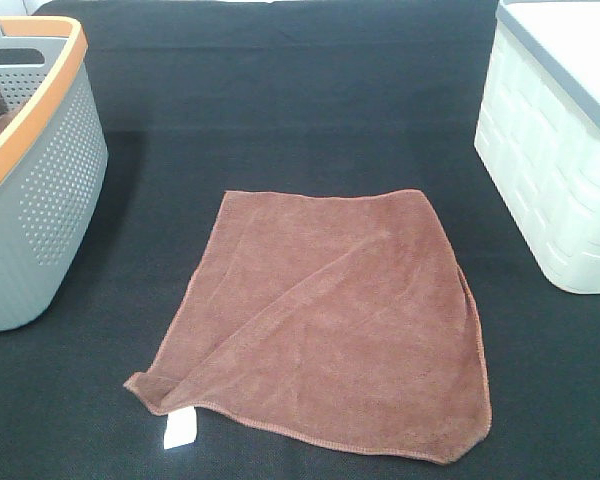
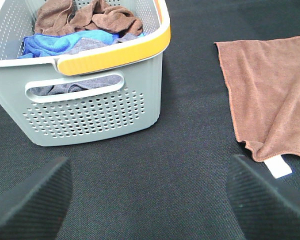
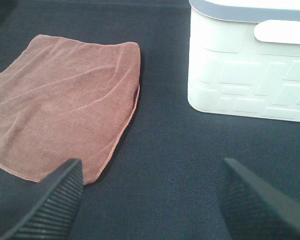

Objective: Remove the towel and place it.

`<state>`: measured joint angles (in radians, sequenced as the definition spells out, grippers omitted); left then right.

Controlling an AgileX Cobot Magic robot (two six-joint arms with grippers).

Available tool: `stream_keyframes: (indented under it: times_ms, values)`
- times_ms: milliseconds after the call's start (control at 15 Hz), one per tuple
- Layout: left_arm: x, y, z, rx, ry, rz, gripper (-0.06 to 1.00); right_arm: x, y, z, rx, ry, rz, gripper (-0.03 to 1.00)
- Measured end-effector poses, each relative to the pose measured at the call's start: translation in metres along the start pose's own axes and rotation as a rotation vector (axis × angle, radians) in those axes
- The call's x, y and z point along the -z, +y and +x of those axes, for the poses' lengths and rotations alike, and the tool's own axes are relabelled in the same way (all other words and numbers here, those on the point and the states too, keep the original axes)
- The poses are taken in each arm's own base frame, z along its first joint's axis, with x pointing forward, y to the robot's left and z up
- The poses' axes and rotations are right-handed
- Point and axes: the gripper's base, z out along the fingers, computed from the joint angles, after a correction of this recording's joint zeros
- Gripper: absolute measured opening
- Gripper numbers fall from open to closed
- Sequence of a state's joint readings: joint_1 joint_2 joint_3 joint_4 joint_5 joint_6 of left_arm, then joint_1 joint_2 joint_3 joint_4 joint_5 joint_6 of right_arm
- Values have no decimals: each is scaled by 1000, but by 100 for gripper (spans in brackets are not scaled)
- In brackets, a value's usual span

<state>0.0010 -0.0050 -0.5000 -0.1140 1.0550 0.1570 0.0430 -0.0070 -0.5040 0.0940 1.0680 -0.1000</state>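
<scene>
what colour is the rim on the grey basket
Orange-yellow rim on the grey basket, clearest in the left wrist view.

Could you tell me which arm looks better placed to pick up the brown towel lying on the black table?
Probably the left. The left gripper is open but well above the table, off to the towel's white tag side. The right gripper, also open, is just as high off to the opposite side, so it is a close call.

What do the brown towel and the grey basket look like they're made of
The towel looks like soft microfiber cloth: matte fuzzy nap, stitched hem, white tag. The grey basket looks like molded plastic: smooth, rigid, perforated walls, with an orange rim.
</scene>
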Motion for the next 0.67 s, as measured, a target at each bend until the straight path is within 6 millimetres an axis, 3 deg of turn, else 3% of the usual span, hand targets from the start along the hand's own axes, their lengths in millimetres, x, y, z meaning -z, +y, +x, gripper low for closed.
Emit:
stream_keyframes:
  times_ms: [667]
  values:
    - [0,0,0,0,0,0,80,0,0,0,0,0,0,71]
